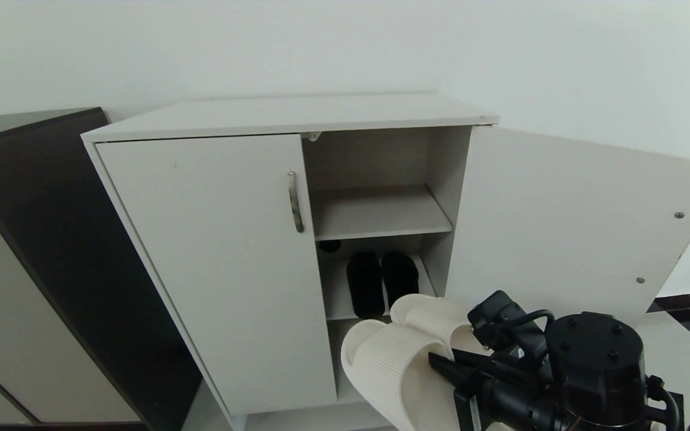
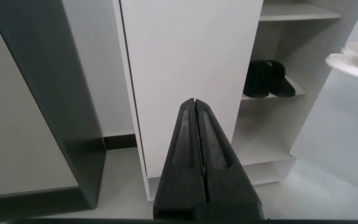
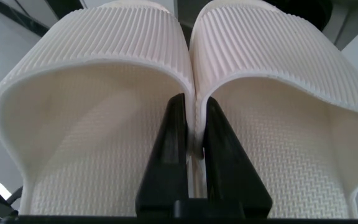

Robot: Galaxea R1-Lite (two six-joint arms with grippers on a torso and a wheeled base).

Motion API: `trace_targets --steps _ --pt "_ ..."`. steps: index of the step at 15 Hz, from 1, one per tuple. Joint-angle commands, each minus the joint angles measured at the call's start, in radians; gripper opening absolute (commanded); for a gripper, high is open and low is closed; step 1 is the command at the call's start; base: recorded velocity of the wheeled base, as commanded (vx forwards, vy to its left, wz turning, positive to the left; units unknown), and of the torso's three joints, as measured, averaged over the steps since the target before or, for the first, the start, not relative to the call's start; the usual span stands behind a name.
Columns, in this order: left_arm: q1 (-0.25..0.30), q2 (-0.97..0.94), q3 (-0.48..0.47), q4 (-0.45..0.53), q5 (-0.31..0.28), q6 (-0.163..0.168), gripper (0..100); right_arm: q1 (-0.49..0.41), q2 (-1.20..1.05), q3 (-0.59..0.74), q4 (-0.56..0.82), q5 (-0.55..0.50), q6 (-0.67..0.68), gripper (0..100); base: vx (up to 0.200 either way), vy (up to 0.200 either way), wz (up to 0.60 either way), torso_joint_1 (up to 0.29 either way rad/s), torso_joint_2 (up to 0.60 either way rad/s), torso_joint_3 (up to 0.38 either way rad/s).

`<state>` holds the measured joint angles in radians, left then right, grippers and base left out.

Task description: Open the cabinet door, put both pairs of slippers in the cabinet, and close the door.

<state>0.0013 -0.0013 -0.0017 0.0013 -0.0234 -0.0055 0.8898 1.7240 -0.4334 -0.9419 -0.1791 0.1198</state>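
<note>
The white cabinet (image 1: 213, 257) has its right door (image 1: 566, 221) swung open and its left door shut. A pair of black slippers (image 1: 381, 281) lies on the middle shelf, also seen as black slippers (image 2: 269, 79) in the left wrist view. My right gripper (image 3: 191, 134) is shut on the inner edges of a pair of white ribbed slippers (image 3: 104, 81), held together in front of the open compartment; the white slippers (image 1: 408, 353) hang at lower-shelf height. My left gripper (image 2: 194, 106) is shut with nothing in it, low in front of the closed left door.
A second cabinet with a dark side stands against the wall left of the white cabinet. The upper shelf (image 1: 378, 212) is bare. The open door takes up the room to the right. A metal handle (image 1: 294, 202) sits on the left door.
</note>
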Motion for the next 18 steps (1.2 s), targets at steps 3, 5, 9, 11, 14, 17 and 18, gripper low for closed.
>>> trace_targets --steps 3,5,9,11,14,17,18 --pt "0.000 0.001 0.000 0.000 0.000 -0.001 0 -0.002 0.019 0.002 -0.008 0.000 0.001 0 0.000 0.000 0.00 -0.028 0.34 0.305" --pt "0.000 0.001 0.000 0.000 0.000 -0.002 0 0.000 0.045 0.010 -0.037 -0.002 -0.002 0 0.000 0.000 0.00 -0.007 0.09 0.088" --pt "0.000 0.001 0.000 0.000 0.000 -0.001 0 -0.003 0.052 0.016 -0.058 -0.002 0.000 0 0.000 0.000 0.30 0.001 0.00 0.007" --pt "0.000 0.001 0.000 0.000 0.000 -0.002 0 -0.003 0.052 0.018 -0.061 -0.002 0.000 0 0.000 0.000 0.30 0.004 0.00 0.001" --pt "0.000 0.001 0.000 0.002 0.000 -0.002 0 -0.005 0.052 0.008 -0.066 -0.013 -0.003 0 0.000 0.000 0.00 0.000 0.00 0.000" --pt "0.000 0.001 0.000 0.000 -0.001 -0.001 0 0.008 0.042 -0.199 0.158 -0.336 -0.006 0 0.000 0.000 0.00 0.000 0.00 0.000" --pt "0.000 0.001 0.000 0.000 -0.001 -0.001 0 0.011 0.035 -0.265 0.264 -0.410 0.015 0 0.000 0.000 0.00 0.000 0.00 0.000"
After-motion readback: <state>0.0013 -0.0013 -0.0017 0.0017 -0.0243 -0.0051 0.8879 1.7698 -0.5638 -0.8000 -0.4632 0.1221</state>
